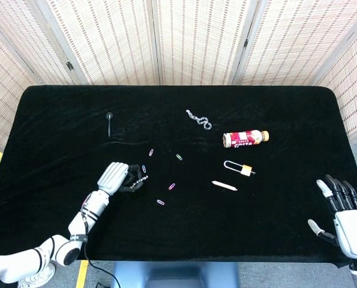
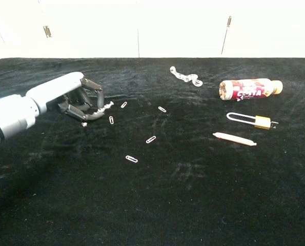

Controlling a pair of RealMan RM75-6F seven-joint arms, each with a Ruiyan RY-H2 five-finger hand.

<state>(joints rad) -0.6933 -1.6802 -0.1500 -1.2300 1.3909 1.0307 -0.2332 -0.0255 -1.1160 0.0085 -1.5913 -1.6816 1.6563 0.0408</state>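
My left hand (image 1: 119,177) hovers low over the black table (image 1: 274,108), left of centre, and pinches a short string of small silver beads (image 1: 143,178) in its fingertips. In the chest view the same left hand (image 2: 76,99) holds the string of beads with its end pointing right, close to a paper clip (image 2: 111,120). At the table's front right corner my right hand (image 1: 341,209) is spread, holding nothing. The chest view does not show the right hand.
Several paper clips (image 1: 171,186) lie scattered mid-table. A small metal chain (image 1: 198,119), a lying red-labelled bottle (image 1: 244,138), a brass padlock (image 1: 240,168) and a thin white stick (image 1: 224,186) sit to the right. A dark pin-like tool (image 1: 109,123) lies back left.
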